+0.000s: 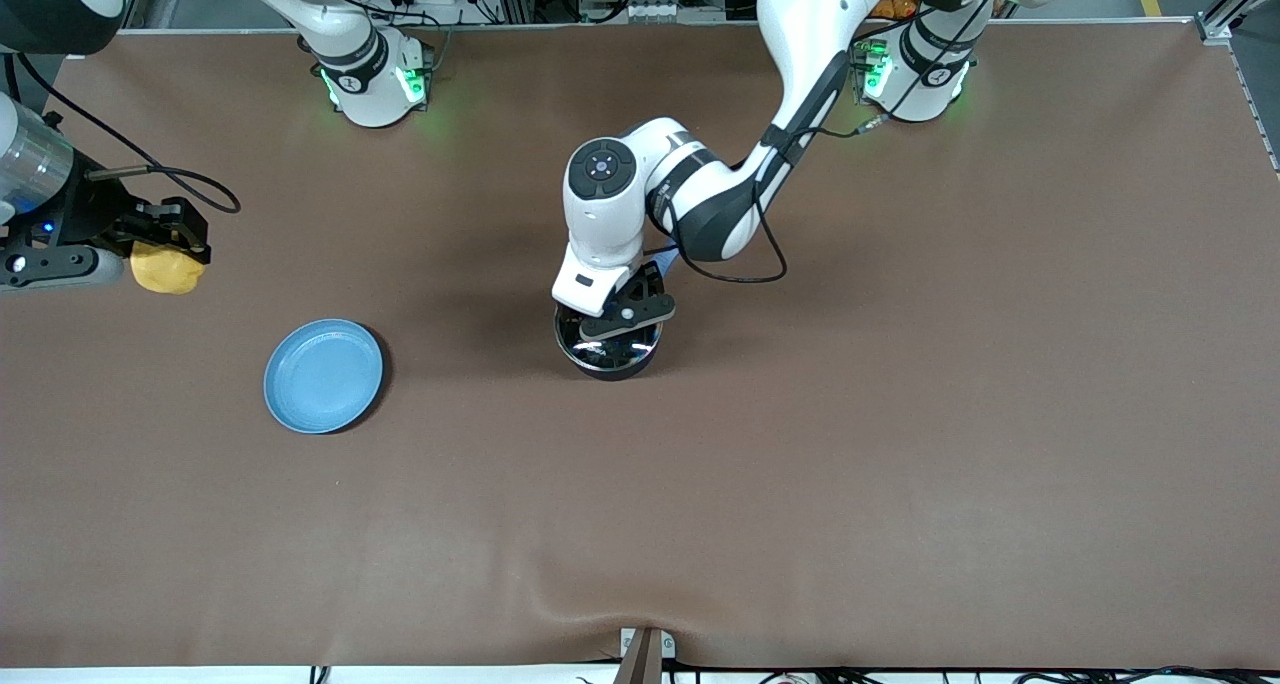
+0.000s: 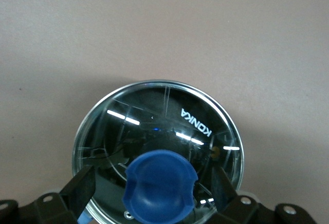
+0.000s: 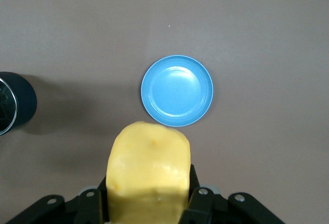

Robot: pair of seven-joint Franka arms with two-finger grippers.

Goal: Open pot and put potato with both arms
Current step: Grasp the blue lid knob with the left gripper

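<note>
Two arms busy, lid-removal step. Left end effector spread open around the lid knob of the pot mid-worktop, lid on; next: close, lift straight. Right end effector grips the potato aloft at the right arm's end, near the plate.

A wide brown bench with a smooth, matte covering carries two things. A small black pot stands near the middle of the bench, its clear glass lid on top with a blue knob at the lid's centre. A flat light-blue plate lies directly on the bench toward the right arm's end, slightly nearer the front edge than the pot and well apart from it. Both white arm bases stand along the edge farthest from the front camera.
</note>
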